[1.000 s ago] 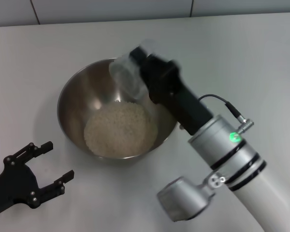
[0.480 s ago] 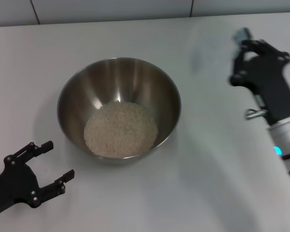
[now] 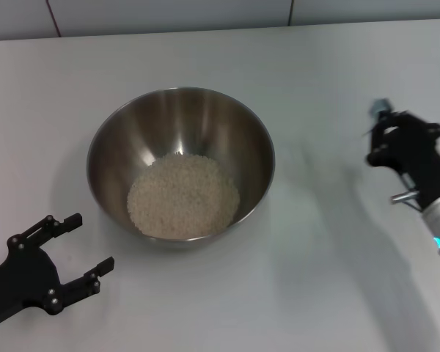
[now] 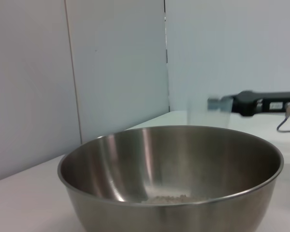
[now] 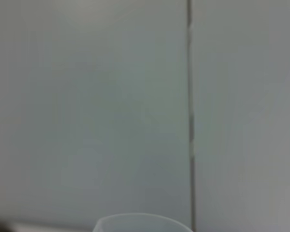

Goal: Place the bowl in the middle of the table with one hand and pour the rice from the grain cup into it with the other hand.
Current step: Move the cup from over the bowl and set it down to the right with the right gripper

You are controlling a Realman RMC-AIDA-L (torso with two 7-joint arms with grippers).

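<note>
The steel bowl [image 3: 180, 128] stands in the middle of the white table [image 3: 301, 293] with a pale mound of rice [image 3: 182, 196] in its bottom. My right gripper [image 3: 385, 136] is off to the bowl's right, above the table, shut on the clear grain cup [image 4: 209, 111]. The cup's rim [image 5: 142, 221] shows in the right wrist view, upright; in the head view it is only a faint smear. My left gripper [image 3: 88, 242] is open and holds nothing, low at the front left, a short way from the bowl [image 4: 174, 174].
A pale tiled wall [image 3: 169, 15] runs along the far edge of the table. Bare tabletop lies on all sides of the bowl.
The right arm has swung away from over the bowl to the right and lowered, taking the cup with it. The rice lies in the bowl as before. The left gripper has not moved.
</note>
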